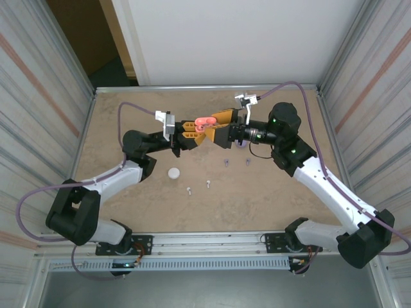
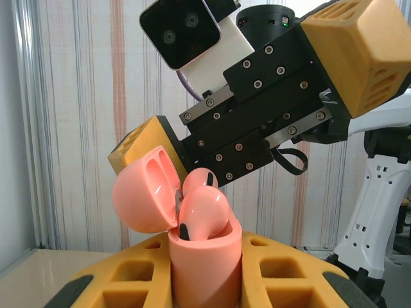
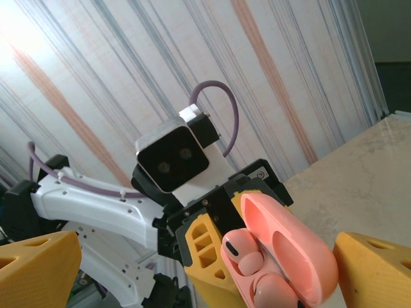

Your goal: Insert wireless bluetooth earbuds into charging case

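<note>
The left gripper (image 1: 196, 133) holds the small pink plastic charging case (image 2: 205, 269) tight between its yellow fingers (image 2: 148, 247), up in the air over the tan table (image 1: 289, 192). The case's round lid (image 2: 144, 196) is tipped open. Two shiny pink earbuds (image 2: 204, 215) sit in the top of the case. The right gripper (image 1: 210, 127) is spread wide, with one finger on each side of the case. Down on the table lie two white earbuds (image 1: 208, 184), two purple earbuds (image 1: 226, 162) and a round white thing (image 1: 173, 172), well apart from both grippers.
</note>
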Robot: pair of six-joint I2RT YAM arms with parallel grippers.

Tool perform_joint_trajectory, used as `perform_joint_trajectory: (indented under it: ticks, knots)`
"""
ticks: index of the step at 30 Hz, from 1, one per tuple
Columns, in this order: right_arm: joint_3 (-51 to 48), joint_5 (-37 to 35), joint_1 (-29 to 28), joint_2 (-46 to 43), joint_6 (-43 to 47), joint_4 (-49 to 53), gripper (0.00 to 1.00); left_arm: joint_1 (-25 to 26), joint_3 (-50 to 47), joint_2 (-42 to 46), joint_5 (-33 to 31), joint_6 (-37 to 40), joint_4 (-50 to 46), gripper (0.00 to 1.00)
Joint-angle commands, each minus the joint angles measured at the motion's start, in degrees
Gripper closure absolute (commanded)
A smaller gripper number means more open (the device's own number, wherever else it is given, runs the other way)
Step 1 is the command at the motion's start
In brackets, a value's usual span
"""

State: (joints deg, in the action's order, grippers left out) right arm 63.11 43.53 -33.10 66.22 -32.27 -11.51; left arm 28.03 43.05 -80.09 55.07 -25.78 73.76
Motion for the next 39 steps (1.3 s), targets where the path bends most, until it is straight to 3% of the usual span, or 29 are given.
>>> perform_joint_trajectory:
  ticks: [1,39]
  knots:
    - [2.19,1.25,-0.44,0.13,1.73,-0.43,0.01,0.28,1.45,-0.11,0.25,-0.26,1.53,1.00]
    - [0.41,-0.75,-0.65,-2.37,4.89,3.39,0.01,0.27,2.40,-2.78,-1.91,0.86,-1.18,1.00]
